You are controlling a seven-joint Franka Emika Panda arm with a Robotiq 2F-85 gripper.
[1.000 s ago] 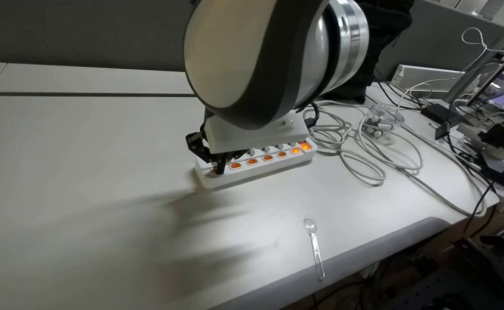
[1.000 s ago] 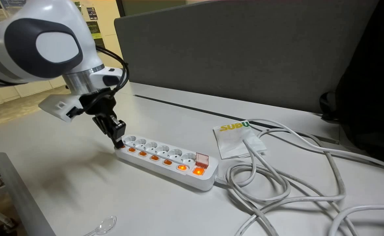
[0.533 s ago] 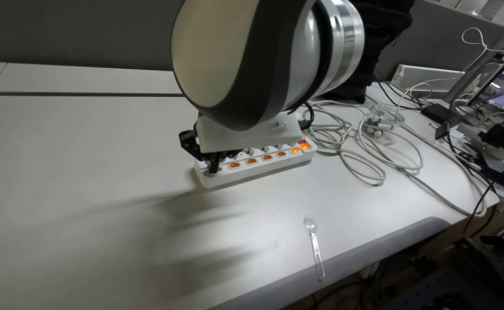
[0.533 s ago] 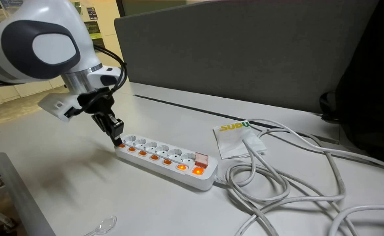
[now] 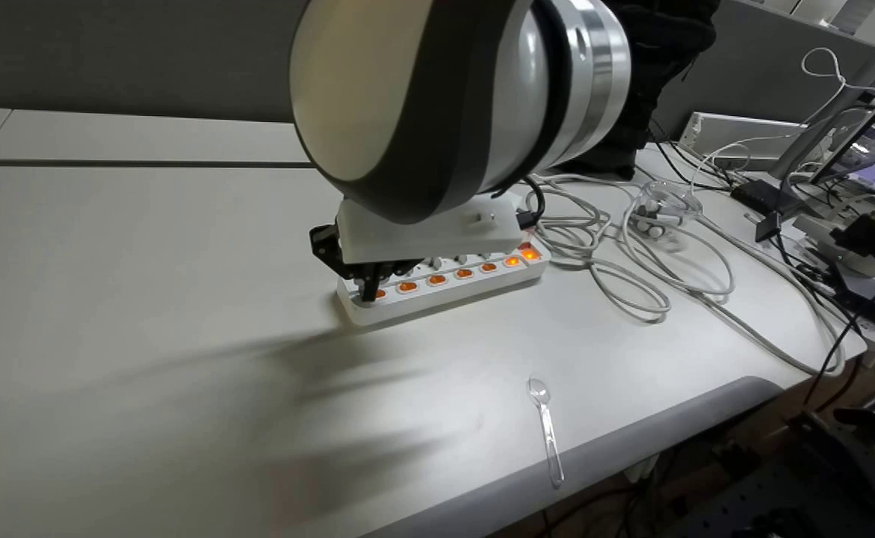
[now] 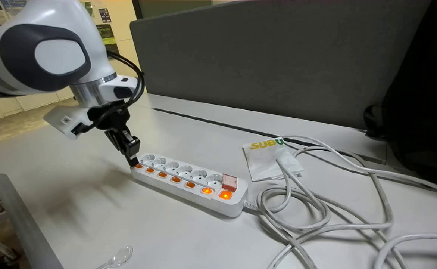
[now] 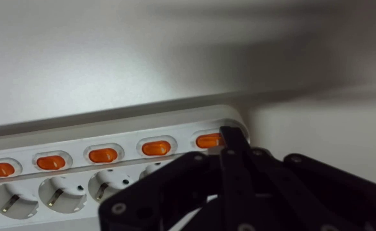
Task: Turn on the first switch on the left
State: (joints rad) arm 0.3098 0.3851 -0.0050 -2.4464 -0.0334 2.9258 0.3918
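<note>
A white power strip (image 5: 444, 300) (image 6: 188, 197) (image 7: 110, 129) lies on the table with a row of orange switches and a row of round sockets. The first switch (image 6: 139, 166) (image 7: 207, 141), at the end away from the cable, looks unlit and is partly covered by my gripper. The switch nearest the cable end (image 6: 225, 195) and its neighbour (image 6: 207, 191) glow; the others look unlit. My gripper (image 5: 369, 290) (image 6: 133, 160) (image 7: 234, 136) is shut with nothing between its fingers. Its tips point down at the outer end of the first switch; whether they touch it I cannot tell.
Looped grey cables (image 5: 594, 246) (image 6: 296, 209) lie beyond the strip's cable end. A white paper napkin (image 6: 263, 160) lies behind the strip. A clear plastic spoon (image 5: 545, 426) lies near the table's front edge. A grey partition (image 6: 259, 67) and a black bag (image 6: 420, 104) stand behind.
My gripper has shifted slightly toward the strip's outer end, showing more of the first switch. Over the last half second it has barely moved. The strip has not moved.
</note>
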